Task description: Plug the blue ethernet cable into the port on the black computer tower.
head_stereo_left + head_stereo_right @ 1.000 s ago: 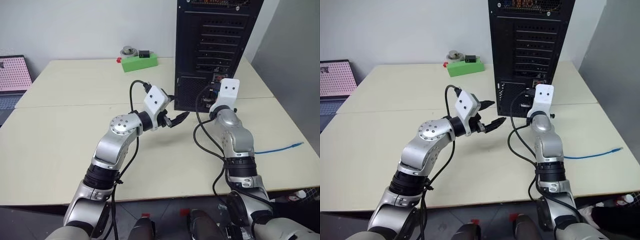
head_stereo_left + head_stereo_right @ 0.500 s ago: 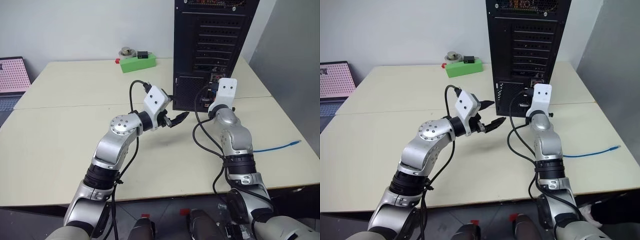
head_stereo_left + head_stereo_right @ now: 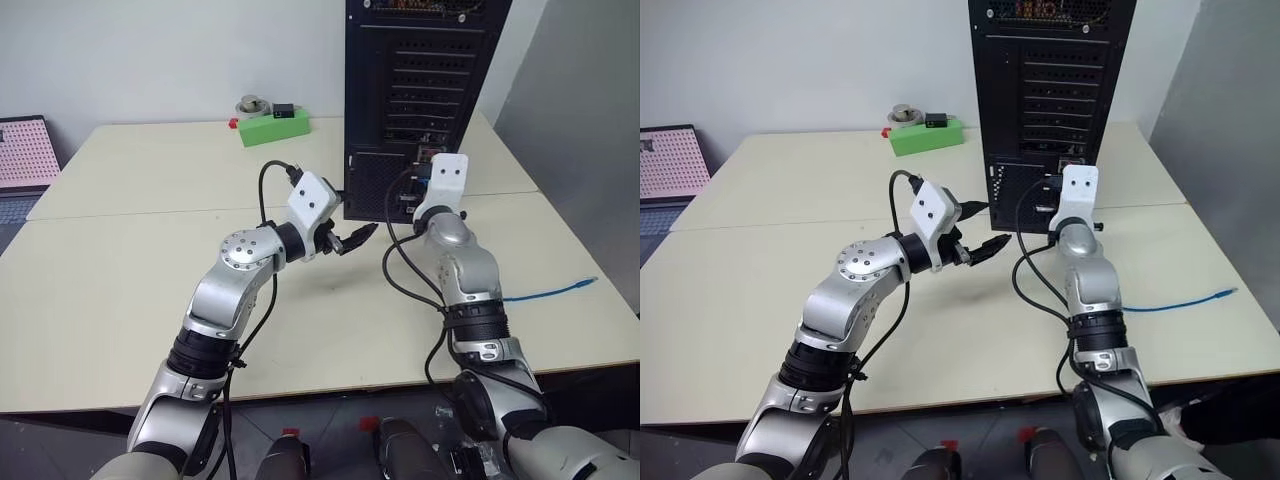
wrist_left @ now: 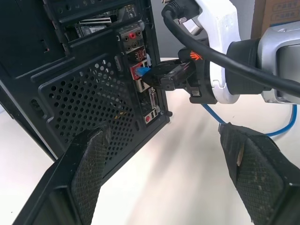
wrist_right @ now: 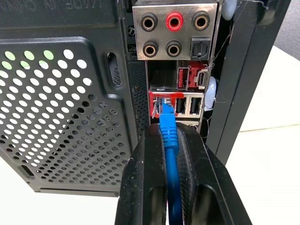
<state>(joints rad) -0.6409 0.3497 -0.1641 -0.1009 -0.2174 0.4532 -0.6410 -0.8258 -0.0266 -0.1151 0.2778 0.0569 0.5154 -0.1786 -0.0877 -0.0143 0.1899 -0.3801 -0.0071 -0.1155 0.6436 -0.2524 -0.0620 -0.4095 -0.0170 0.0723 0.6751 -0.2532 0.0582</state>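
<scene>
Blue ethernet cable (image 5: 168,136) pinched in right jaws, plug at port; left jaws spread.

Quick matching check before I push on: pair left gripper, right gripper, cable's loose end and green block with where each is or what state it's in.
Things:
1. left gripper
2. right gripper
3. cable's loose end
4. green block

States or places:
A. lying on the table near its right edge
B. shut on the cable, plug at the tower's port
C. at the table's far side, left of the tower
D. open, holding nothing

Pairs: 1-D, 2-B, 3-A, 4-C
</scene>
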